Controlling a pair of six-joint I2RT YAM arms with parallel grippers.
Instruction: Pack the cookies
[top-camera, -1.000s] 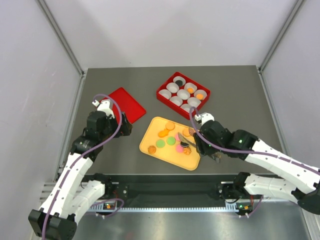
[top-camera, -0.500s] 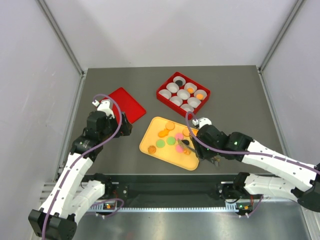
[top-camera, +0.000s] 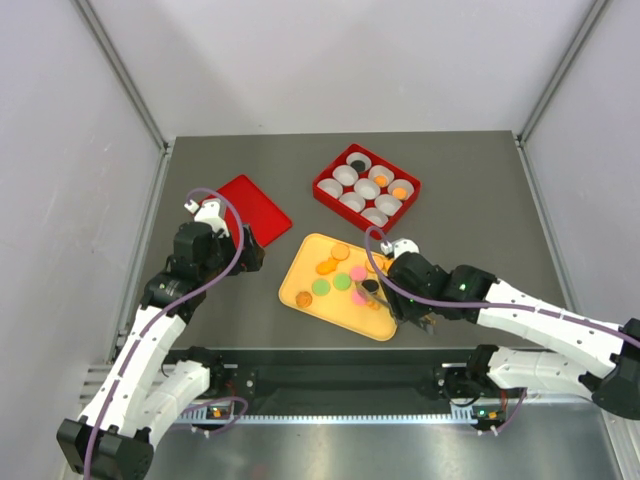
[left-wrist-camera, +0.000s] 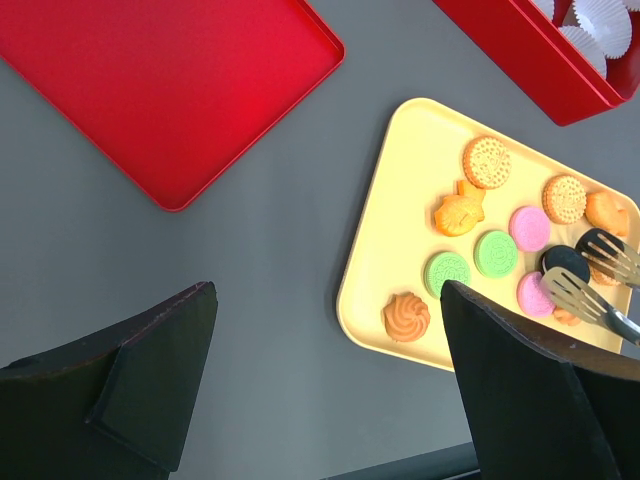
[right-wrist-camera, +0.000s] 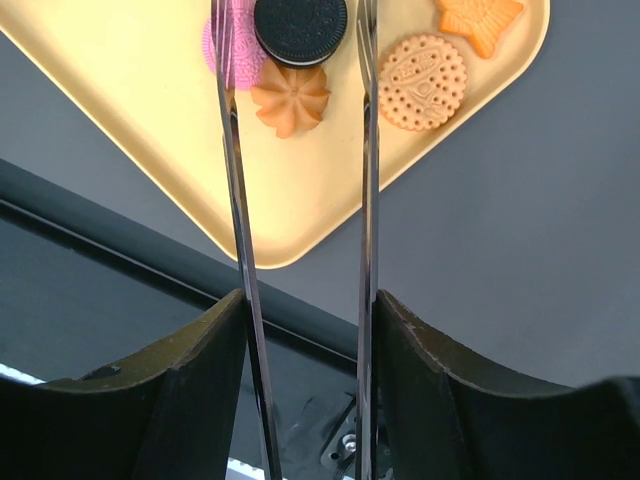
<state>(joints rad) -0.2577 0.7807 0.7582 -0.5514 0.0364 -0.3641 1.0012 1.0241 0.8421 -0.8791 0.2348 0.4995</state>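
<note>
Lowered slightly, our right gripper clamps metal tongs astride the round black cookie; closing may snag the pink cookie beside it. Our left gripper gapes empty.

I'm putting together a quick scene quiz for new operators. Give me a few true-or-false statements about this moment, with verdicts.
1. The tongs straddle the black cookie. True.
2. Every cup in the red box is empty. False: three of its cups hold cookies, one black and two orange.
3. The left end effector grips a cookie. False: it is open and holds nothing, above the table near the red lid.
4. Two green cookies lie on the yellow tray. True.
</note>
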